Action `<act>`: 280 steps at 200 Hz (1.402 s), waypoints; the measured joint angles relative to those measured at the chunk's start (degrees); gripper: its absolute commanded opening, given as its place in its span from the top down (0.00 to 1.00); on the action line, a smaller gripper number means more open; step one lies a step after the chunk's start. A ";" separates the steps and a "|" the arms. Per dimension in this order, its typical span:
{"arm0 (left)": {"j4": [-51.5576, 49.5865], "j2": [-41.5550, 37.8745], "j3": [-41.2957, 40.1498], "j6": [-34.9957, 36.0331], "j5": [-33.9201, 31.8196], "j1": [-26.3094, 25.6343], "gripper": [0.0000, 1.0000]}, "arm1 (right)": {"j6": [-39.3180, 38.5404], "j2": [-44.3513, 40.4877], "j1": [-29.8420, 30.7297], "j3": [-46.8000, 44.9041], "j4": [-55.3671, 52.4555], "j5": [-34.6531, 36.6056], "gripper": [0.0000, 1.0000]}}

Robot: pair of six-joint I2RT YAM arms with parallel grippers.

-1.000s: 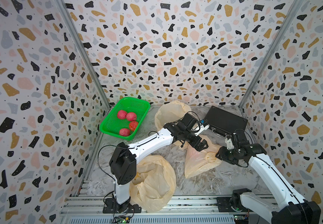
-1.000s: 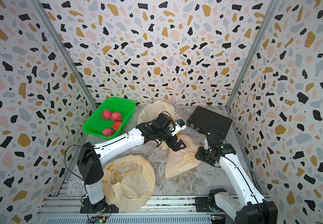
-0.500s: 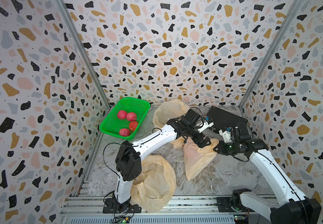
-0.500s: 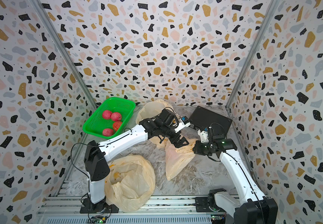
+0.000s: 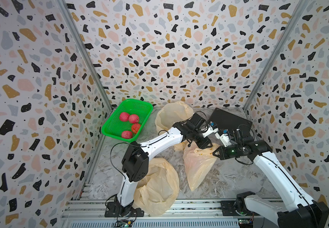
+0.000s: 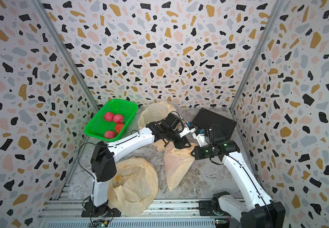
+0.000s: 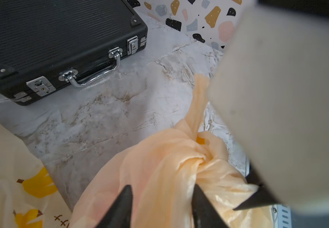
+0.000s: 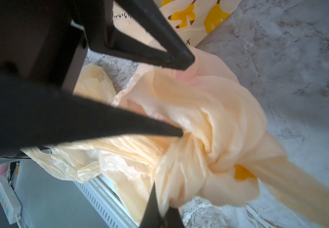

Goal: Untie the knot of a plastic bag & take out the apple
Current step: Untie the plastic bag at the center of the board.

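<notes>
While it lay on the tabletop [image 5: 228, 177], plastic bag [image 5: 197, 165]: knot [image 7: 201, 159] tied, raised above the surface
Left pincer [image 7: 161, 186]: closing around bunched plastic beside the knot
Right pincer [image 8: 162, 205]: clamped tight on the bag's neck

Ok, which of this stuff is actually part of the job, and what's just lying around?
In the job: knotted bag, its knot, left gripper and right gripper both on it.

Lying about: green basket of red fruit, black case, loose bag by the left arm's base, rear bag.
</notes>
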 measured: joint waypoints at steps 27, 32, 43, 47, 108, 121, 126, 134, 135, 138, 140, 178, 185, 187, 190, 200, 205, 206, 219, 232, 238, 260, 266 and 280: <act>1.29 -0.24 -1.79 -0.76 1.55 0.98 1.00 | -0.57 0.00 0.07 0.31 0.15 0.61 1.00; 1.68 -0.42 -2.67 -1.11 1.95 1.18 1.00 | -0.59 0.00 0.07 0.31 0.15 0.85 1.00; 2.16 -0.70 -4.44 -1.84 2.21 1.49 1.00 | -0.59 0.00 0.07 0.31 0.15 1.64 1.00; 2.29 -0.79 -5.07 -2.12 2.16 1.60 1.00 | -0.57 0.00 0.07 0.31 0.17 1.95 1.00; 18.10 -16.13 -27.78 -17.51 -3.87 10.82 1.00 | 1.46 -2.69 0.02 -0.04 2.34 9.70 1.00; 24.59 -20.76 -32.85 -22.32 -3.91 14.47 1.00 | 2.99 -3.63 0.04 -1.11 4.79 10.38 1.00; 27.06 -22.29 -34.58 -24.04 -3.65 15.39 1.00 | 3.65 -4.00 0.07 -1.84 6.38 10.38 1.00; 31.30 -24.57 -37.59 -26.53 -3.45 16.15 1.00 | 4.55 -4.44 0.09 -2.99 8.26 10.40 1.00; 31.58 -24.74 -37.83 -26.67 -3.45 16.20 1.00 | 4.68 -4.50 0.11 -3.19 8.61 10.40 1.00; 33.22 -25.59 -38.99 -27.76 -3.23 16.28 1.00 | 5.20 -4.68 0.11 -3.67 9.51 10.54 1.00; 34.21 -26.01 -39.71 -28.26 -3.23 16.33 1.00 | 5.49 -4.83 0.11 -4.04 9.92 10.62 1.00; 50.80 -29.29 -51.98 -36.79 -2.10 16.24 1.00 | 9.92 -7.39 0.11 -11.23 15.23 10.08 0.92; 52.37 -29.31 -53.55 -37.79 -1.97 16.28 1.00 | 10.27 -7.39 0.07 -11.63 15.06 9.16 0.79; 52.65 -29.29 -53.86 -38.03 -1.97 16.31 1.00 | 10.14 -7.37 0.04 -11.67 14.91 8.98 0.75; 52.98 -29.29 -54.25 -38.32 -2.10 16.35 1.00 | 10.25 -7.34 0.00 -11.69 14.69 8.96 0.68; 53.81 -29.29 -54.73 -39.04 -2.25 16.96 1.00 | 10.16 -7.41 -0.28 -11.58 13.27 8.00 0.56; 54.51 -29.29 -54.71 -39.28 -2.25 17.29 1.00 | 9.86 -7.41 -0.50 -11.23 12.28 7.56 0.52; 54.77 -29.29 -54.71 -39.32 -2.25 17.40 1.00 | 9.92 -7.43 -0.52 -11.19 12.15 7.50 0.51; 57.05 -29.35 -54.66 -39.69 -2.23 17.94 1.00 | 9.35 -7.45 -0.79 -9.11 9.57 6.45 0.39; 58.12 -29.42 -54.53 -39.89 -2.23 18.29 1.00 | 8.39 -7.50 -0.87 -5.29 7.48 5.60 0.34; 58.21 -29.46 -54.45 -39.89 -2.23 18.43 1.00 | 7.93 -7.52 -0.85 -3.10 6.99 5.27 0.33; 58.29 -29.59 -54.25 -39.82 -2.01 18.38 1.00 | 6.36 -7.02 -0.85 3.93 6.78 3.17 0.31; 58.23 -29.62 -54.14 -39.80 -1.95 18.25 1.00 | 5.77 -6.56 -0.85 5.18 6.86 2.60 0.31; 57.92 -29.64 -53.57 -39.74 -1.77 18.16 1.00 | 4.59 -4.98 -0.52 7.08 6.88 1.22 0.31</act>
